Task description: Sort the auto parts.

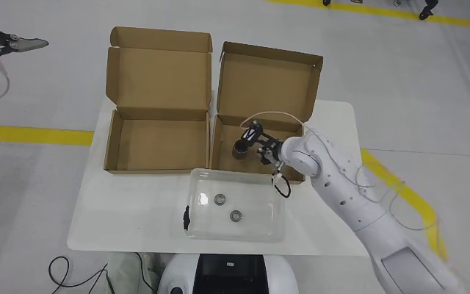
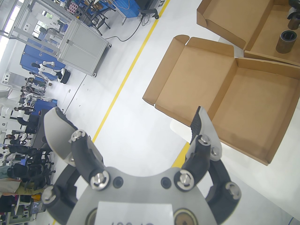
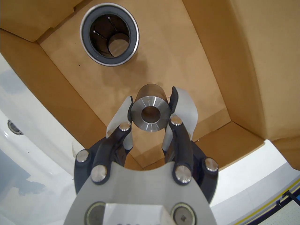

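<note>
Over the right cardboard box (image 3: 199, 71), which sits at about 1 o'clock on the white table (image 1: 110, 213), the right gripper (image 3: 151, 100) points downward with its two fingers clamped on a bright metal cylinder (image 3: 138, 112). The fingers press the cylinder's round wall from opposite sides. Its long axis runs upright, in line with the gripper. One flat end face, with a round bore in the middle, faces up at the wrist, and the other end points down at the box floor. Whether that lower end touches the cardboard cannot be told. The cylinder hangs toward the box's 9 o'clock side.

Near it, and apart from it, a darker hollow sleeve (image 2: 284, 46) stands on end on the same box floor, open mouth up and long axis vertical.

A second cardboard box (image 1: 158, 143) sits at 11 o'clock on the table, just beside the first, its lid folded back toward 12 o'clock like its neighbour's.

At 6 o'clock, along the near edge, lies a clear plastic tray (image 1: 257, 198). A small metal ring (image 1: 219, 199) lies flat in it, and a second ring (image 1: 236, 215) lies at about 4 o'clock from the first, apart from it.

Well off the table toward 10 o'clock, the left gripper (image 2: 127, 115) hangs above the floor, its fingers spread wide with nothing between them.
</note>
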Robot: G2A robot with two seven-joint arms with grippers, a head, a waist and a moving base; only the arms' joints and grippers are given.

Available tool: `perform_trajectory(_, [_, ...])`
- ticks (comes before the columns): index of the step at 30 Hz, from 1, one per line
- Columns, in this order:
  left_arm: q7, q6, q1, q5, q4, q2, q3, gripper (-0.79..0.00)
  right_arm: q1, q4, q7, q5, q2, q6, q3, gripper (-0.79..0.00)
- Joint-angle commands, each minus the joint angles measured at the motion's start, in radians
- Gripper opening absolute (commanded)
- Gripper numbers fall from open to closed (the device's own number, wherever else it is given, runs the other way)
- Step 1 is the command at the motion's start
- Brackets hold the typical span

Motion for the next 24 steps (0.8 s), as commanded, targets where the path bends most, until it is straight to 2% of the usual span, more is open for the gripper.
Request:
perform_trajectory(1, [0.000,0.000,0.000,0.000,0.000,0.000,0.000,0.000,0.013,0.029,-0.008,0.004,-0.008,0.002,-0.015,-0.785])
perform_trajectory(4, [0.000,0.000,0.000,0.000,0.000,0.000,0.000,0.000,0.028,0.065,-0.015,0.007,-0.020,0.007,-0.035,-0.785])
perform_trajectory(5, [0.000,0.000,0.000,0.000,0.000,0.000,0.000,0.000,0.032,0.074,-0.018,0.007,-0.023,0.009,-0.039,-0.730])
perform_trajectory(7, [0.000,0.000,0.000,0.000,0.000,0.000,0.000,0.000,0.040,0.090,-0.022,0.007,-0.028,0.012,-0.046,-0.542])
perform_trajectory(8, [0.000,0.000,0.000,0.000,0.000,0.000,0.000,0.000,0.043,0.096,-0.024,0.009,-0.031,0.012,-0.048,-0.496])
perform_trajectory(12, [0.000,0.000,0.000,0.000,0.000,0.000,0.000,0.000,0.053,0.110,-0.026,0.006,-0.038,0.015,-0.053,-0.397])
perform_trajectory(14, [0.000,0.000,0.000,0.000,0.000,0.000,0.000,0.000,0.056,0.112,-0.028,0.006,-0.040,0.014,-0.053,-0.311])
perform_trajectory(19, [0.000,0.000,0.000,0.000,0.000,0.000,0.000,0.000,0.055,0.095,-0.024,0.008,-0.040,0.006,-0.044,-0.209])
perform_trajectory(24, [0.000,0.000,0.000,0.000,0.000,0.000,0.000,0.000,0.029,-0.003,-0.002,-0.015,-0.028,0.003,-0.017,-0.175])
